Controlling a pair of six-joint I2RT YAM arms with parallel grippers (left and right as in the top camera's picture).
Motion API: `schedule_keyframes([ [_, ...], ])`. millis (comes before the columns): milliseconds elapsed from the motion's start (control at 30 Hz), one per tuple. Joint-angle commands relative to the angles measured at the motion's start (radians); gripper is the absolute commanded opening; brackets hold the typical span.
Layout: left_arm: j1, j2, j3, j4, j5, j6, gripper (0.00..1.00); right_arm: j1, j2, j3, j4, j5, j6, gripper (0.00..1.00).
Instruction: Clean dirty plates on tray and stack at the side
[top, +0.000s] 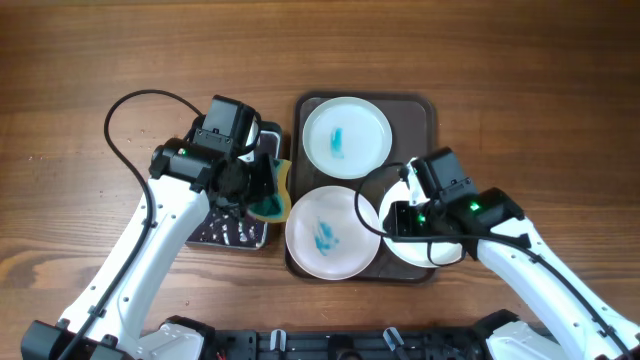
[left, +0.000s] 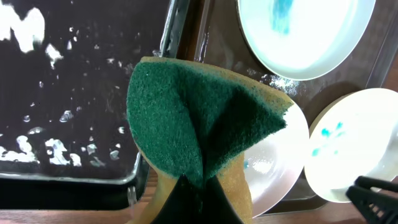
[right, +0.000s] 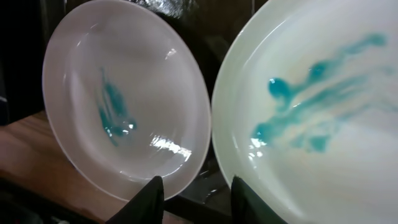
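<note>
My left gripper (left: 191, 202) is clamped on a folded sponge (left: 186, 118), and its tips are buried under the green face. It sits at the left edge of the brown tray (top: 420, 110), beside a wet black tray (top: 235, 232). My right gripper (right: 198, 198) hangs over the brown tray's near right corner, fingers (right: 152, 196) parted with plate rims and dark tray between them. I cannot tell whether one touches a rim. All three blue-smeared plates sit on the brown tray: the far plate (top: 346, 136), the near-left plate (top: 332, 232) and the third plate (top: 418, 250), mostly hidden beneath my right arm.
</note>
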Motion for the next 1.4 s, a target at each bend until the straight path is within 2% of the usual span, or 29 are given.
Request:
schedule_keyframes([
  [0, -0.004, 0.001, 0.008, 0.003, -0.006, 0.006, 0.04, 0.027, 0.045, -0.071, 0.013, -0.06, 0.069, 0.34],
  [267, -0.004, 0.001, 0.008, 0.006, -0.006, 0.006, 0.04, 0.032, 0.104, -0.177, 0.173, -0.145, 0.086, 0.36],
  [533, -0.004, 0.001, 0.008, 0.007, -0.006, 0.006, 0.04, 0.033, 0.104, -0.181, 0.197, -0.072, 0.051, 0.36],
  [700, -0.004, 0.001, 0.008, 0.007, -0.006, 0.006, 0.04, 0.032, 0.071, -0.137, 0.176, -0.069, 0.028, 0.36],
  [867, -0.004, 0.001, 0.008, 0.007, -0.006, 0.006, 0.04, 0.009, -0.048, -0.031, 0.027, 0.035, 0.034, 0.36],
  [1000, -0.004, 0.001, 0.008, 0.007, -0.006, 0.006, 0.04, -0.089, -0.132, 0.014, -0.082, 0.142, 0.034, 0.36],
  [1167, -0.004, 0.001, 0.008, 0.007, -0.006, 0.006, 0.04, -0.315, -0.176, 0.014, -0.172, 0.168, -0.023, 0.36],
  [1267, -0.004, 0.001, 0.008, 0.007, -0.006, 0.006, 0.04, -0.456, -0.151, 0.002, -0.191, 0.149, -0.048, 0.43],
  [1367, -0.004, 0.001, 0.008, 0.007, -0.013, 0.006, 0.04, -0.544, -0.1, -0.025, -0.19, 0.149, 0.02, 0.49],
])
